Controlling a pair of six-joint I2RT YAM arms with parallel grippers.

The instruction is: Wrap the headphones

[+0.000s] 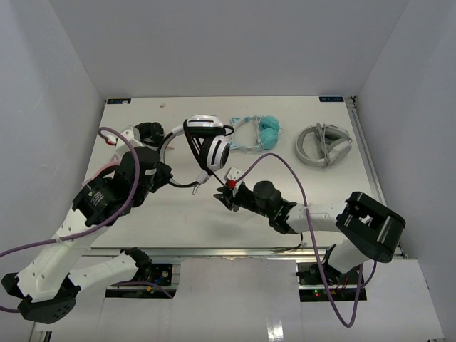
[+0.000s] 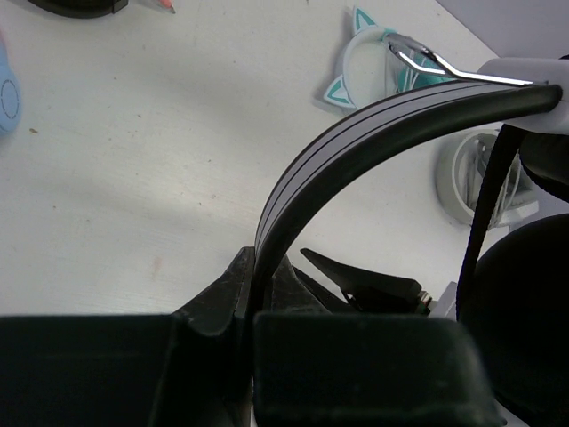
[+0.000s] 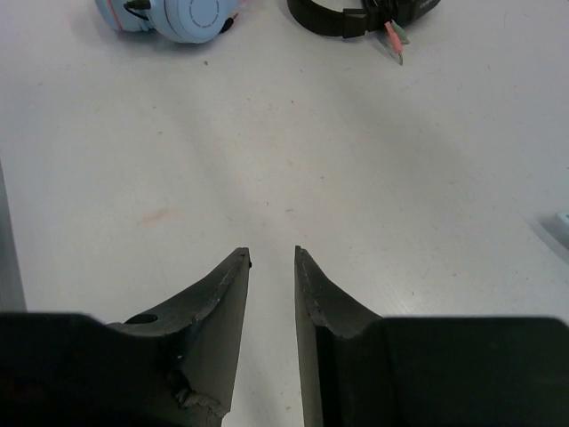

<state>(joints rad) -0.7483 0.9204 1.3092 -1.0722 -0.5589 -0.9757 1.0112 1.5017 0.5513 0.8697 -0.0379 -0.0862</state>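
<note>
So, headphones (image 1: pixel 207 142): white ones with black trim, near the middle of the table (image 1: pixel 356 206), headband end toward the left arm, ringed ear cups toward the far side
Left claw (image 2: pixel 256 298): clamped tight on the headband; in its own wrist view the band arcs up and away to the right from between the fingers
Right claw (image 3: pixel 271 260): jaws only a sliver apart, nothing between them, low over bare tabletop just on the near side of the ear cups
Cable (image 1: pixel 187 187): thin black line in the air between the two claws, neither one has hold of it
Teal cat-ear headphones (image 1: pixel 258 132): just right of the white pair
Grey-and-white headphones (image 1: pixel 324 144): well off to the right
Black headphones (image 3: pixel 360 13): far-left part of the table, coloured plugs poking out
Light blue headphones (image 3: pixel 178 15): beside the black ones in the right wrist view
</note>
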